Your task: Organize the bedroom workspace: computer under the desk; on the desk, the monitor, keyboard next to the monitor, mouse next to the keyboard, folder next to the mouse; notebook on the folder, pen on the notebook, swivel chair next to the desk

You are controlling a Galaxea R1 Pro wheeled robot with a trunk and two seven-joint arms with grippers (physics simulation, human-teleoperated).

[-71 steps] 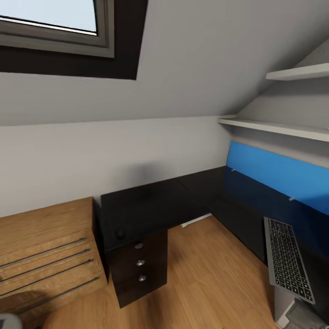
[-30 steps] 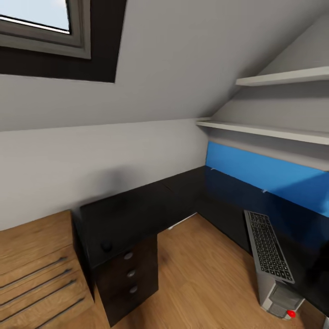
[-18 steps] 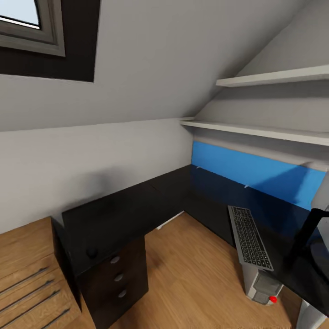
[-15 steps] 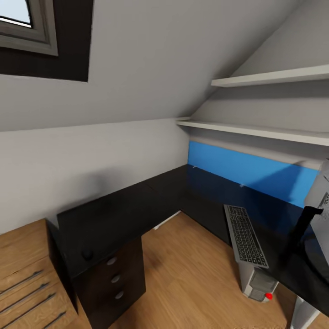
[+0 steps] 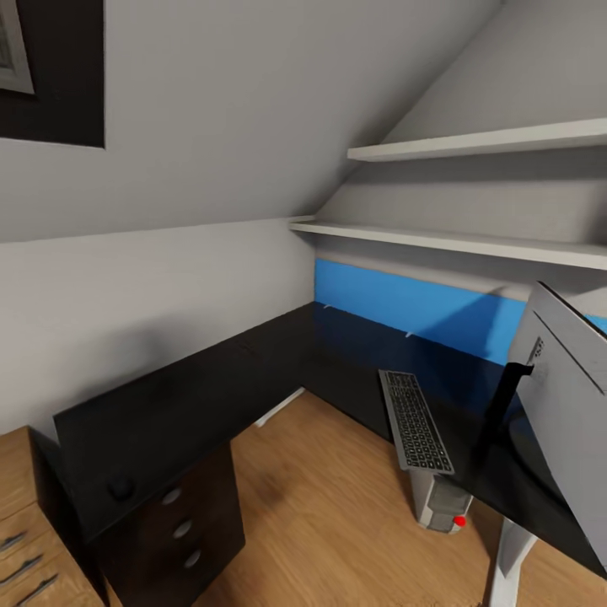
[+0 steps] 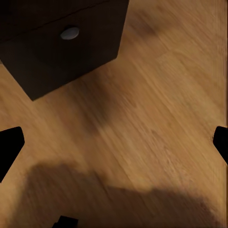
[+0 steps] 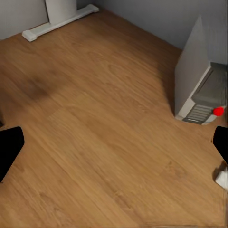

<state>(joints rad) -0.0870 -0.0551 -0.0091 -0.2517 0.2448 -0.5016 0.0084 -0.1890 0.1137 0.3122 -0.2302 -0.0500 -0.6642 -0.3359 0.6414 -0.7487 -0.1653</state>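
The desk [image 5: 253,371] is a glossy black L-shaped top along the walls. The keyboard [image 5: 413,419] lies on its right wing at the front edge. Beside it stands the monitor [image 5: 565,413], silver-grey back toward me, on a thin black neck [image 5: 503,396]. Below the keyboard, the computer [image 5: 438,504] sits on the floor, its red light [image 7: 218,111] glowing on the computer [image 7: 194,80]. A small dark mouse [image 5: 120,487] rests on the desk's left end. My left gripper [image 6: 114,147] and right gripper [image 7: 114,147] hang open over bare wood floor.
A black drawer unit [image 5: 181,527] with round knobs [image 6: 70,33] stands under the desk's left end, oak drawers [image 5: 17,539] beside it. A blue panel [image 5: 405,303] and two white shelves [image 5: 438,240] line the right wall. The white desk leg [image 5: 506,556] and foot bar [image 7: 59,21] stand on the floor.
The whole head view has swung to the right: the skylight has slid off to the left and the monitor has come in at the right. The things themselves have not moved.
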